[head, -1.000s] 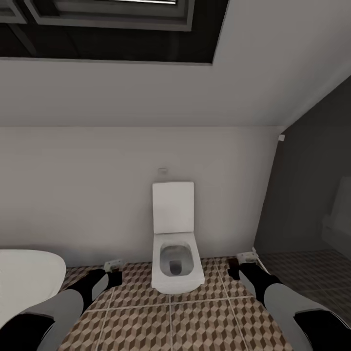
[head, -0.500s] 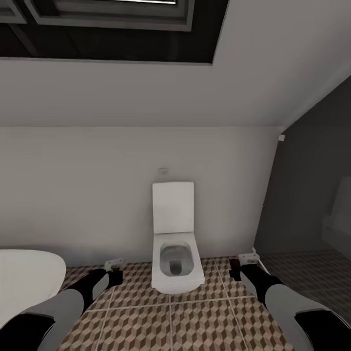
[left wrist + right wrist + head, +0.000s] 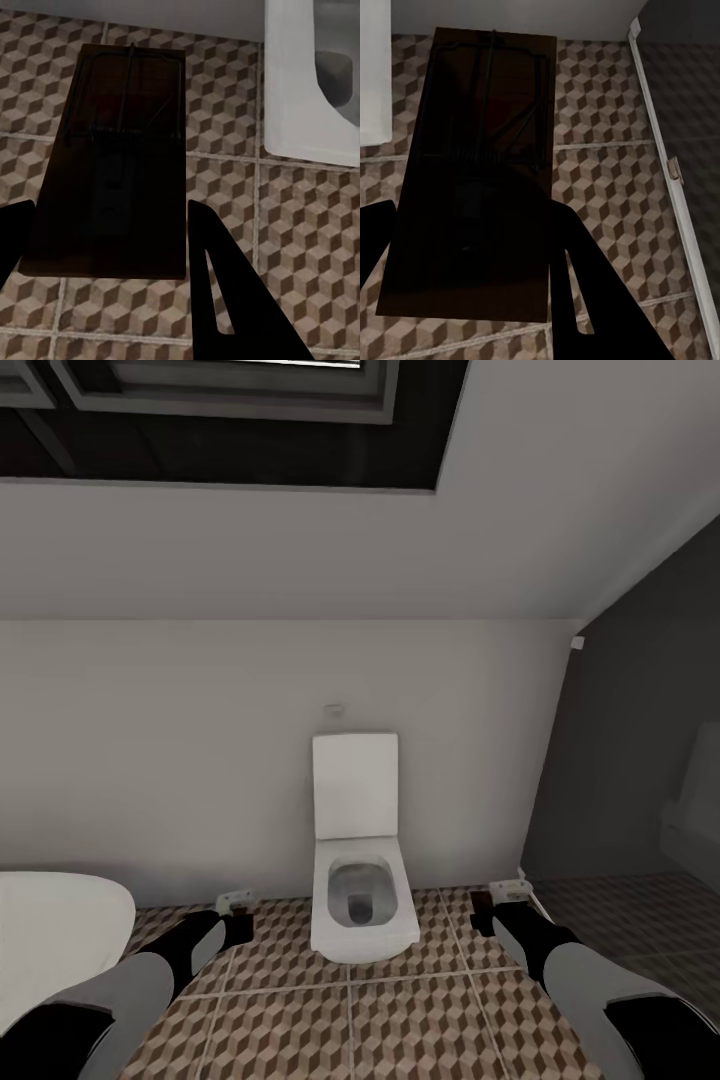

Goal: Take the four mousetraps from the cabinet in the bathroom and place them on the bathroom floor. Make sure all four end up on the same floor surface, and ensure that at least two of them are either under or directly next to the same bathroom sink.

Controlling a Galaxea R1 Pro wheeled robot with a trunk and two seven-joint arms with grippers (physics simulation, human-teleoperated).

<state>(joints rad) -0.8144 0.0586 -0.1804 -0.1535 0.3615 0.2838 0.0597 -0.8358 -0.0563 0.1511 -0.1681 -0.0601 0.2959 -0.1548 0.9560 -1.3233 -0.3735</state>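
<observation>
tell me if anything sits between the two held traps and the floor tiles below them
Nothing visible does. Each mousetrap is gripped over bare bathroom floor; the toilet stands between the two arms, off to the side of both.

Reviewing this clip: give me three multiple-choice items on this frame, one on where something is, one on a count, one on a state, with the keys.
1. Where does the toilet stand?
A. Against the far wall, between the two arms
B. Beside a wooden cabinet
C. Under a window

2. How many mousetraps are held in all?
A. None
B. One
C. Two

3. What state is the toilet lid in?
A. Shut
B. Raised
C. Missing

Key:
1 A: it backs onto the pale wall, centred in the head view.
2 C: the left gripper holds one mousetrap, the right gripper holds another mousetrap.
3 B: the lid stands upright, the bowl open.
</observation>
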